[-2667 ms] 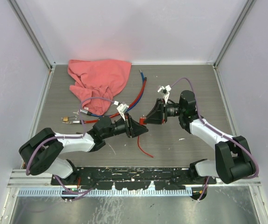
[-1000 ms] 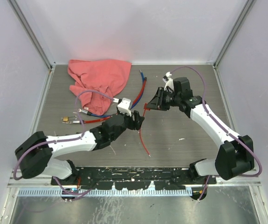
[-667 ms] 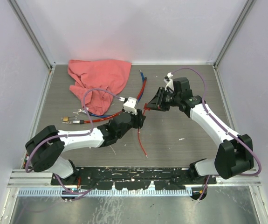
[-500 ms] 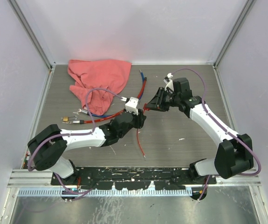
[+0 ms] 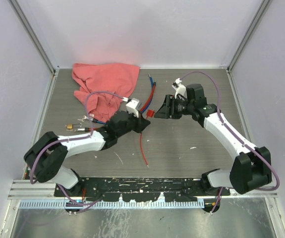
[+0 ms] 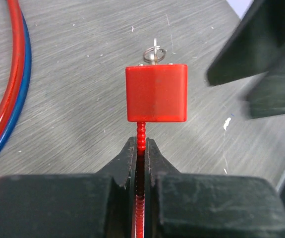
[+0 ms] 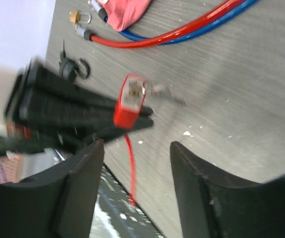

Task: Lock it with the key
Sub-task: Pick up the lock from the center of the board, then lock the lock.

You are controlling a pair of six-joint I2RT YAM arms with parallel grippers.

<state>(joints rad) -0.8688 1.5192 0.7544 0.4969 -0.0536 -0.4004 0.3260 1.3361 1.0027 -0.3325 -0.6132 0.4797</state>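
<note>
Left wrist: left hand clamped on the red cable beneath the lock; right hand parted.

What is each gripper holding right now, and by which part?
The left gripper has its fingers shut on the red cable, just below the red lock body. The right gripper is open and holds nothing.

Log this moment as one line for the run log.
left gripper: shut on red cable below red lock | right gripper: open, not touching lock | key ring: at lock's far end
</note>
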